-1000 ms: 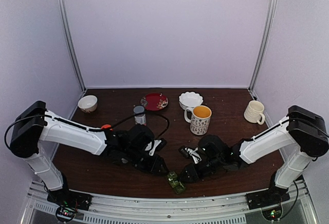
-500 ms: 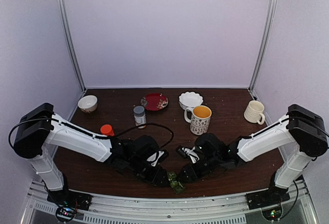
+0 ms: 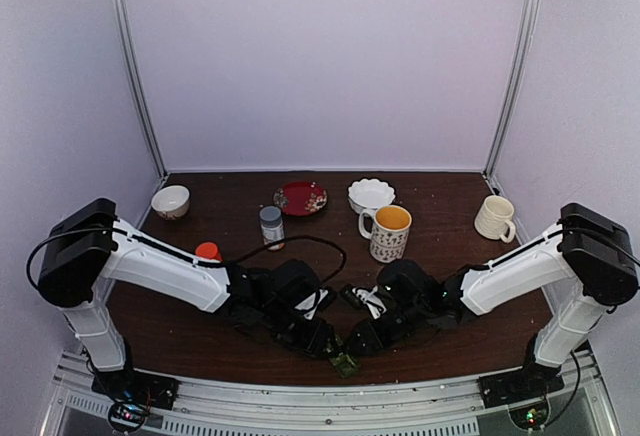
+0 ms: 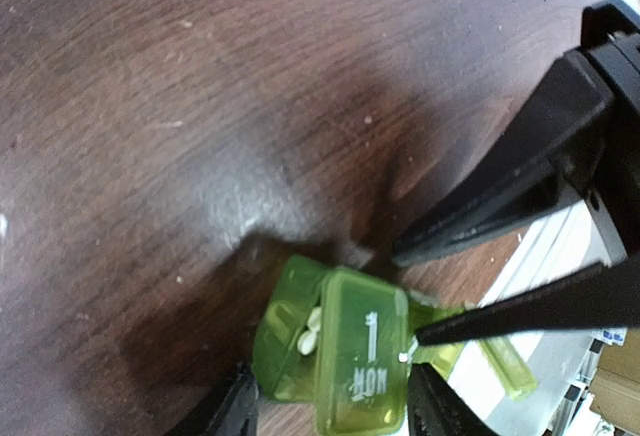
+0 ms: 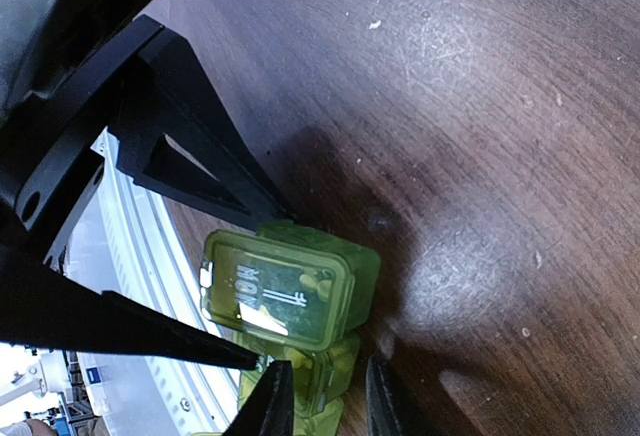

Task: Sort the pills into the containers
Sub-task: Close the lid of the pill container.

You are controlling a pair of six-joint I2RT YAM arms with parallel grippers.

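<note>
Nearest us, at the front edge of the dark wooden table [image 3: 190, 321] and just above the metal rail [image 3: 300, 392], a small translucent green pill box [image 4: 285, 356] lies between both grippers. The left gripper [image 4: 330, 406] has its fingers apart, one on each side of the box. We cannot tell whether they press on it. The right gripper [image 5: 328, 401] has its fingers closer together around another part of the box, and again we cannot tell whether they clamp it. Each gripper's black fingers crowd the other's. The right one's tips meet the box just beyond the left fingertips, and the left one's flank the box in the right wrist view.

The left wrist view shows a lid [image 4: 362, 361] marked MON and a few white pills [image 4: 309, 332] inside the box beside that lid. From above, the box is only a green sliver between the grippers, too small to show the pills.

Beyond the left gripper stand an orange cap [image 3: 208, 251] and a small grey-capped bottle [image 3: 270, 224]. Beyond the right gripper stands a patterned mug [image 3: 390, 233] with an orange inside. Farthest back are a small bowl [image 3: 170, 201], a red plate [image 3: 300, 197], a white scalloped bowl [image 3: 371, 194] and a cream mug [image 3: 495, 218].
</note>
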